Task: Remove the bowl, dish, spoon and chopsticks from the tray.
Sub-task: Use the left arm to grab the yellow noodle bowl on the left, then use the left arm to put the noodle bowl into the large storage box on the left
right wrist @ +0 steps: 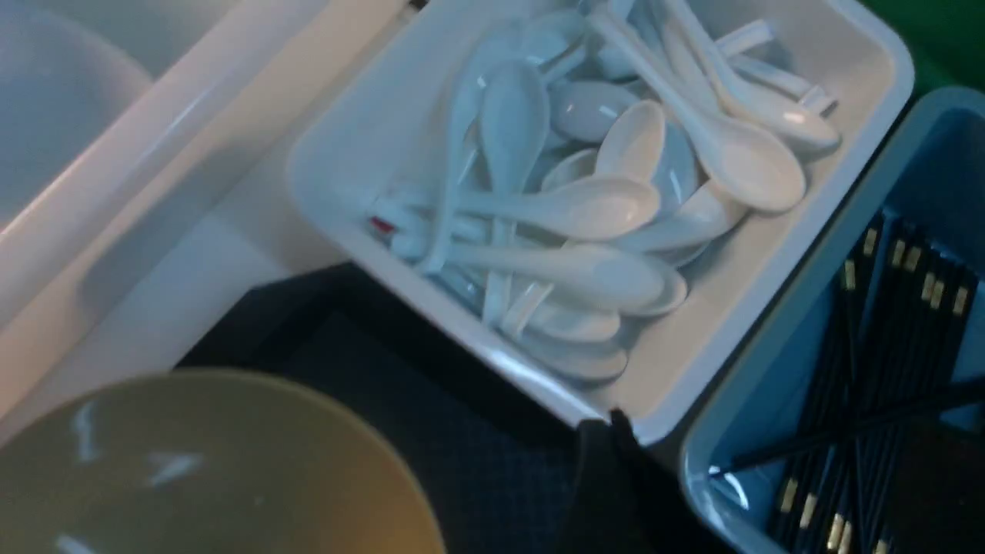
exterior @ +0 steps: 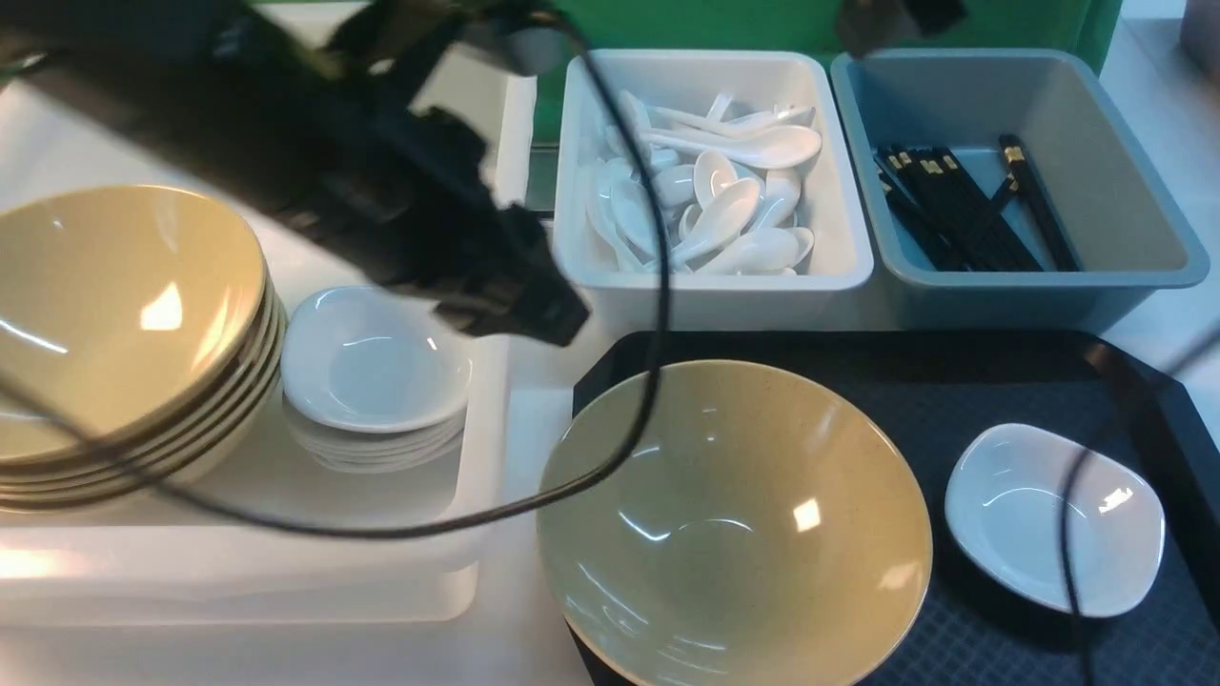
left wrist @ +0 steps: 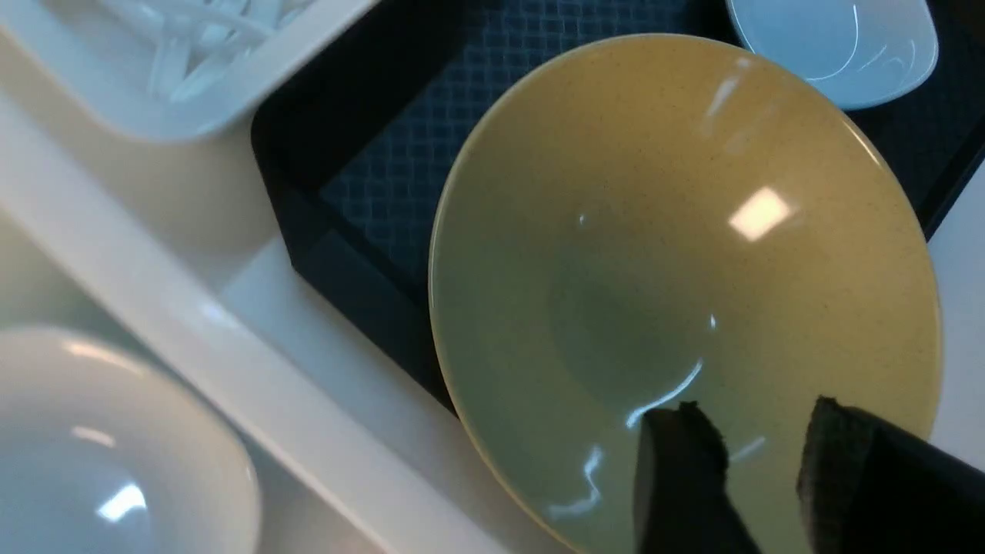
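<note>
bowl (exterior: 734,524): on tray (exterior: 991,381), near-left, rim overhanging tray's left edge | dish (exterior: 1053,519): on tray, near-right, apart from bowl | left end effector (left wrist: 754,431): fingers parted, empty, above bowl | right end effector (right wrist: 604,477): barely visible, cannot tell its state

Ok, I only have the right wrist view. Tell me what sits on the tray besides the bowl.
Observer: A small white dish lies on the tray, to the right of the bowl and apart from it.
Operator: Give me the left pincer's state.
Observer: The left pincer is open and empty. In its own camera, its fingers show over the bowl.
Operator: Now describe what is left of the tray.
Observer: A white tub there holds a stack of tan bowls, with a stack of white dishes beside it.
</note>
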You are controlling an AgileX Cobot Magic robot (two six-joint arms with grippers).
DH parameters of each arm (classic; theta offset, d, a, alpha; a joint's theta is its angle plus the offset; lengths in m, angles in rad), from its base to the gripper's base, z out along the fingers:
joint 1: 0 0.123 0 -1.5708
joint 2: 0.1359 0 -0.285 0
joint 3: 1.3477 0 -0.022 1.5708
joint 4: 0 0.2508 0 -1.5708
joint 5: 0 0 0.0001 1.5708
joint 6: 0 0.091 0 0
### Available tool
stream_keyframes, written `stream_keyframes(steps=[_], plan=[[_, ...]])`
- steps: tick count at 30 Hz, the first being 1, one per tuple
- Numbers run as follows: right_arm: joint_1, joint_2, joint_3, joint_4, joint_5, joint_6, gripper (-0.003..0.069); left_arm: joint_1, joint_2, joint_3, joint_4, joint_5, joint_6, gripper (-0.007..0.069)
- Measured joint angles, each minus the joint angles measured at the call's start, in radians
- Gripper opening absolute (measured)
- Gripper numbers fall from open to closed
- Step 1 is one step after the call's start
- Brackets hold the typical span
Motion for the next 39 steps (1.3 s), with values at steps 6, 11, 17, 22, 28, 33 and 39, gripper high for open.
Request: stream_keyframes(steps=[6, 11, 17, 22, 28, 33, 39], plan=[[0.011, -0.289, 0.357, 0.0, 0.009, -0.011, 0.0443, -0.169, 0.32, -0.249, 0.251, 0.044, -0.061, 0.0493], [0.011, -0.395, 0.495, -0.015, 0.01, -0.019, 0.0436, -0.23, 0.519, -0.387, 0.422, 0.099, -0.171, 0.0531], [0.011, -0.422, 0.543, -0.045, 0.008, -0.02, 0.0436, -0.236, 0.631, -0.44, 0.457, 0.12, -0.197, 0.0519], [0.011, -0.423, 0.543, -0.049, 0.006, -0.02, 0.0436, -0.236, 0.671, -0.442, 0.466, 0.123, -0.218, 0.0474], [0.011, -0.423, 0.543, -0.05, 0.005, -0.025, 0.0433, -0.236, 0.691, -0.442, 0.464, 0.142, -0.23, 0.0199], [0.011, -0.423, 0.543, -0.05, 0.005, -0.031, 0.0356, -0.235, 0.659, -0.45, 0.397, 0.149, -0.24, 0.0106], [0.013, -0.433, 0.538, -0.043, -0.028, -0.052, 0.0065, -0.202, 0.499, -0.45, 0.303, 0.143, -0.277, 0.0009]])
